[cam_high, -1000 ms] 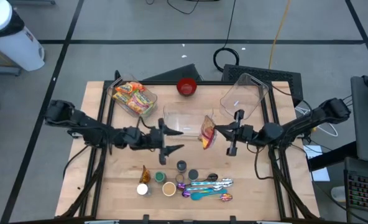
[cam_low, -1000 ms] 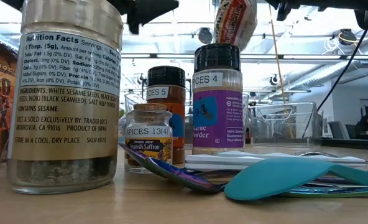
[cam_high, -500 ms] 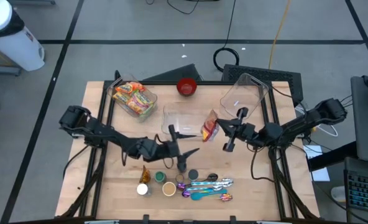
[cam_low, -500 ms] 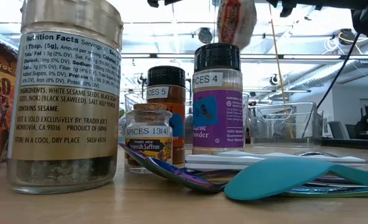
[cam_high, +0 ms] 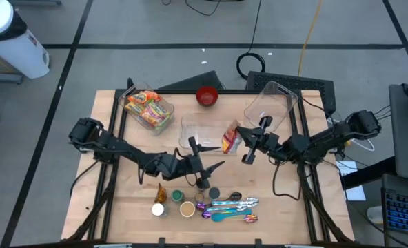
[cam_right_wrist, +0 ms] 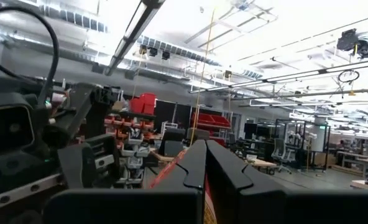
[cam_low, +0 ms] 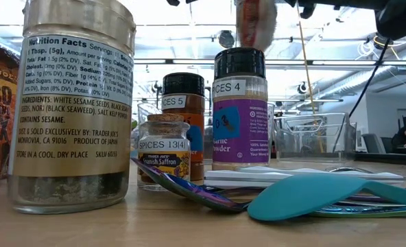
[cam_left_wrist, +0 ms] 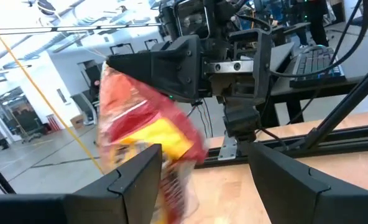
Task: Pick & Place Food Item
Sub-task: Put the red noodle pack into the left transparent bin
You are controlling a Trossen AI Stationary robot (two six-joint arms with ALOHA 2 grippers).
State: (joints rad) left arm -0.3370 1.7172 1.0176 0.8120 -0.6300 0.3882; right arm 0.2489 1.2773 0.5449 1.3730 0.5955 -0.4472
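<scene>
While pinched between the narrow fingers of the right gripper [cam_high: 240, 140] above the table's [cam_high: 131, 200] rear middle, hangs limp: red-and-yellow crinkly snack packet [cam_high: 230, 140], judged light, soft, slippery, crushable, best held by its sealed top edge; left gripper [cam_high: 207, 165] spread wide, empty.

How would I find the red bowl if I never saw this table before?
Look at the wooden table, then along its far edge, between the two clear tubs. The red bowl sits there alone, small and round, the only plain red thing.
</scene>
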